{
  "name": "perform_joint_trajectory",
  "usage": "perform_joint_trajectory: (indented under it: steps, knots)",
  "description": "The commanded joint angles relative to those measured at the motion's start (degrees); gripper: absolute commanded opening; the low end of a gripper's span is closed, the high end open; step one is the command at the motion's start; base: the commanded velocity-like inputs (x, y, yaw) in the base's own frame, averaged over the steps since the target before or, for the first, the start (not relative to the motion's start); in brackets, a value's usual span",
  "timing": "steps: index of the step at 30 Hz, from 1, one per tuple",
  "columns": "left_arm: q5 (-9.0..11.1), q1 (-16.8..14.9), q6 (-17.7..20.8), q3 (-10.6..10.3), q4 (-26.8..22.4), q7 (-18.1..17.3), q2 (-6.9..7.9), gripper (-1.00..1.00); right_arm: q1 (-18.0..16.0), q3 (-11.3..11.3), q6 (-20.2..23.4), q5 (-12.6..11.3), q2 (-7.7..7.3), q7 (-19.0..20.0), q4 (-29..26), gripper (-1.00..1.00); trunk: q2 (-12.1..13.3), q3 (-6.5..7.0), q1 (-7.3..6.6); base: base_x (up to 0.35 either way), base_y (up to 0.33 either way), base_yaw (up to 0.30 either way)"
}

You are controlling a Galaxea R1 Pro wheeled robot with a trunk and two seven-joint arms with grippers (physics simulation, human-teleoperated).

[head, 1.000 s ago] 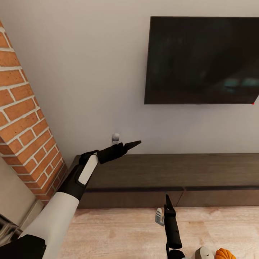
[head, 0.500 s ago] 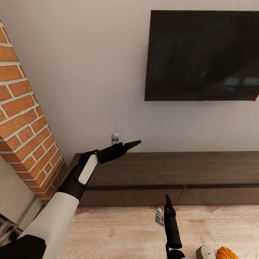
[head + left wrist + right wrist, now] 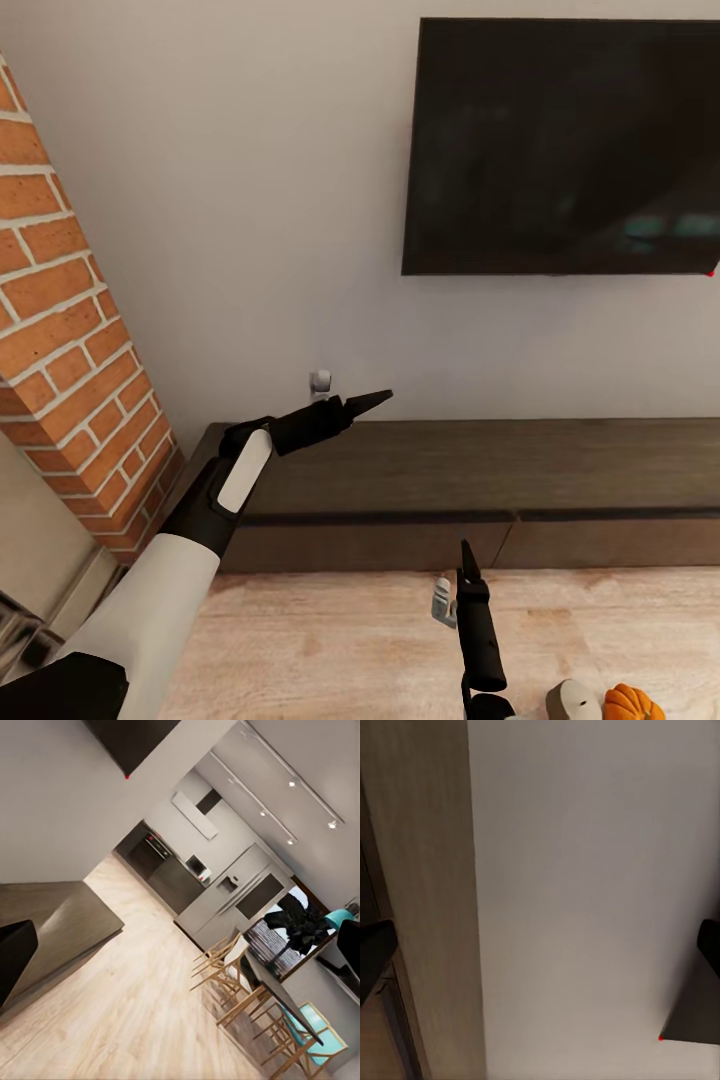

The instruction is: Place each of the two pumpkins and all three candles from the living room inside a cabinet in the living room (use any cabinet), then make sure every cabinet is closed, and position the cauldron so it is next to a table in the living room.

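The long dark-brown cabinet (image 3: 450,480) runs along the wall under the TV, and the drawer fronts I can see sit flush. One orange pumpkin (image 3: 632,703) lies on the wood floor at the lower right. A grey candle (image 3: 570,700) lies just left of it. My left gripper (image 3: 370,401) hangs above the cabinet's left end. In the left wrist view its fingers (image 3: 11,960) stand far apart, open and empty. My right gripper (image 3: 465,562) points at the cabinet front from above the floor. Its fingers (image 3: 371,960) are also spread, with nothing between them. The cauldron is out of view.
A brick pillar (image 3: 70,330) stands at the left, beside the cabinet's end. A black TV (image 3: 560,150) hangs on the white wall. The left wrist view looks along the cabinet top (image 3: 60,922) towards a kitchen and wooden dining chairs (image 3: 240,982).
The whole head picture has slid slightly upward, so the camera has moved. Both arms keep the same pose, and the pumpkin and candle lie as before.
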Motion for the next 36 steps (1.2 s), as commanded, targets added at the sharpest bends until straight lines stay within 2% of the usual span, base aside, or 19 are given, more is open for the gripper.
perform_joint_trajectory:
  steps: [1,28,36]
  knots:
    - [0.02,-0.01,0.01,0.00,0.03,0.00,0.00,1.00,0.00,-0.01,0.00,0.01,0.01,0.00,0.00,1.00,-0.42,-0.18,0.23,0.000,0.000,0.000]
    - [0.02,-0.02,0.01,0.00,0.00,0.00,0.00,1.00,0.00,0.04,0.00,0.07,0.12,-0.14,-0.09,1.00,-11.25,-5.03,6.16,0.000,0.000,0.000]
    - [0.02,-0.02,0.01,0.00,-0.02,0.00,0.00,1.00,-0.01,0.11,0.00,0.07,0.12,-1.90,-0.01,1.00,-14.45,-6.47,7.91,0.000,0.000,0.000]
